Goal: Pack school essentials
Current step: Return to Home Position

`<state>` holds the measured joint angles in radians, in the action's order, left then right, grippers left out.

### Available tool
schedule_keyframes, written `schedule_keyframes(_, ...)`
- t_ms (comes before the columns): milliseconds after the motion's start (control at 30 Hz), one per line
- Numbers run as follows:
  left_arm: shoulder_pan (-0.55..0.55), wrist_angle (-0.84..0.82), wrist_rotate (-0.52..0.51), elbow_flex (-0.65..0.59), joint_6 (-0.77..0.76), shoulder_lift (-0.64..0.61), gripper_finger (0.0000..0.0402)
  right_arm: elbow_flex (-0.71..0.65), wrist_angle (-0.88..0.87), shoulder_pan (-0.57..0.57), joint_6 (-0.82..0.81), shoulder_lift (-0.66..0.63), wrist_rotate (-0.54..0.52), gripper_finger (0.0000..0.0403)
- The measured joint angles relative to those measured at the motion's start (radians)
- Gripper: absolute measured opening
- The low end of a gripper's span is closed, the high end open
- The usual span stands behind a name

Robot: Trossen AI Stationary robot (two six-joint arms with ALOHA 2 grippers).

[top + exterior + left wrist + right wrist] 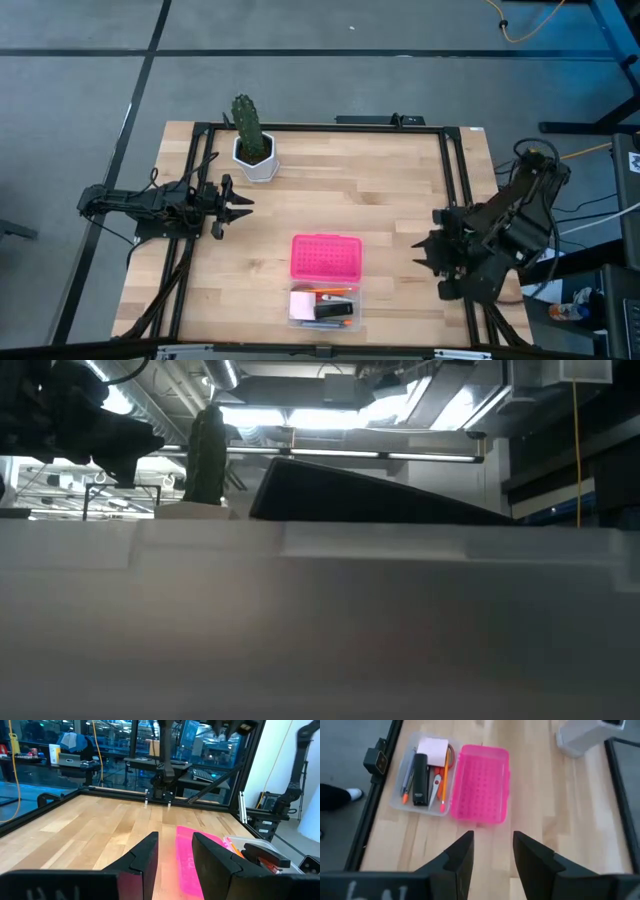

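pink notepad [433, 747], black block [420, 778], orange pencil [444, 782] lie inside clear box [397, 804] at table [400, 180] front edge, pink lid [481, 785] open alongside. left gripper [243, 205] table-left, right gripper [420, 248] table-right: fingers slightly parted, both empty.

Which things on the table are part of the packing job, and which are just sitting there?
Job: pink notepad, black block, orange pencil, grey pen, all in the clear box, pink lid open; left end effector and right end effector, open, one at each side.
Lying about: cactus in its white pot.
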<state>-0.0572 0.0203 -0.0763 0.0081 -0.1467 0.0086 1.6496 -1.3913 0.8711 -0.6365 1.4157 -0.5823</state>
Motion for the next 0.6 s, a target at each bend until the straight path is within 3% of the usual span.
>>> schedule_keyframes(167,0.000,0.000,0.000,0.000,0.000,0.000,0.0114,-0.317,0.215,0.004,-0.080,-0.221,0.040,0.0139)
schedule_keyframes(367,0.000,0.000,0.000,0.000,0.000,0.000,0.0114,-0.615,0.558,0.004,-0.012,-0.464,0.053,0.0139)
schedule_keyframes(600,0.000,0.000,0.000,0.000,0.000,0.000,0.0114,-0.869,0.694,0.003,-0.013,-0.666,0.052,0.0139)
